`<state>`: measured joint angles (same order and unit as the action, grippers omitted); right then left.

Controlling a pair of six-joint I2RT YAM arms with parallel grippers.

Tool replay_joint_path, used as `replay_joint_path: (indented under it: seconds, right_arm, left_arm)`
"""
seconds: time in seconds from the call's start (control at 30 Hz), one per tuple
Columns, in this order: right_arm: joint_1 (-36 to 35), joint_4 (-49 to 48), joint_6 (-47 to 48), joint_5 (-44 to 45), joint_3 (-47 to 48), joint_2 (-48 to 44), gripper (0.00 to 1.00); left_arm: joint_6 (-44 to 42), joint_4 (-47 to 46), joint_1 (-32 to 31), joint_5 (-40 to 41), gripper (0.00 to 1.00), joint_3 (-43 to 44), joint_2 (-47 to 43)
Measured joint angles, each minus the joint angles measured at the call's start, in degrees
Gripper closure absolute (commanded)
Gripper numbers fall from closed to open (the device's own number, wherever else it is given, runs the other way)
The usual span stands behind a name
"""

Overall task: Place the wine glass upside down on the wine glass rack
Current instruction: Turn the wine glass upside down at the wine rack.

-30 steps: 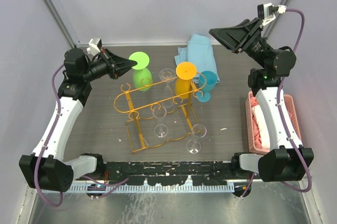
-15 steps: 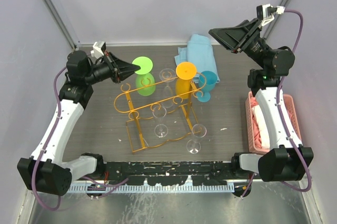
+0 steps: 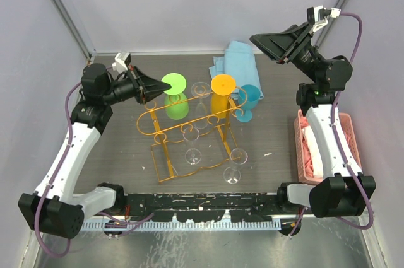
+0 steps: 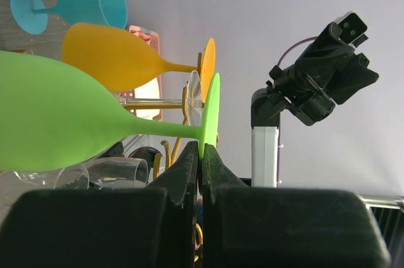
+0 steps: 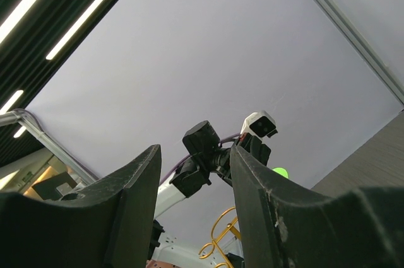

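at upper left of the frame, the left gripper [image 3: 158, 85] pinches the foot of the lime green plastic wine glass [image 3: 176, 106], upside down at the orange-gold wire rack [image 3: 146, 118]. the right gripper [image 5: 194, 149] is half open, empty.

There are six glasses in all. Three have colour: one green glass [image 3: 176, 106] at eleven o'clock from the middle of the rack [image 3: 188, 130], one orange glass [image 3: 221, 101] at one o'clock, and one blue glass [image 3: 250, 96] at two o'clock. The other three are clear glasses [image 3: 193, 155]: one at twelve o'clock, one at six o'clock and one at four o'clock. There is one rack. There is one blue cloth [image 3: 238, 60], far back at one o'clock. There is one pink basket [image 3: 351, 145] at three o'clock. There are two arms, the left arm [image 3: 69, 148] at nine o'clock and the right arm [image 3: 325, 135] at three o'clock.
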<state>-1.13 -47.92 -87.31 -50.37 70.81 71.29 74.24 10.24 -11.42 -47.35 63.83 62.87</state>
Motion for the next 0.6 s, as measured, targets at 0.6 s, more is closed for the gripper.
replay_joint_path:
  seconds: [0.6]
  right_arm:
    - [-0.24, 0.04, -0.02, 0.22, -0.37, 0.09, 0.46]
  left_arm:
    - [-0.46, 2.58, -1.40, 0.04, 1.00, -1.18, -2.62]
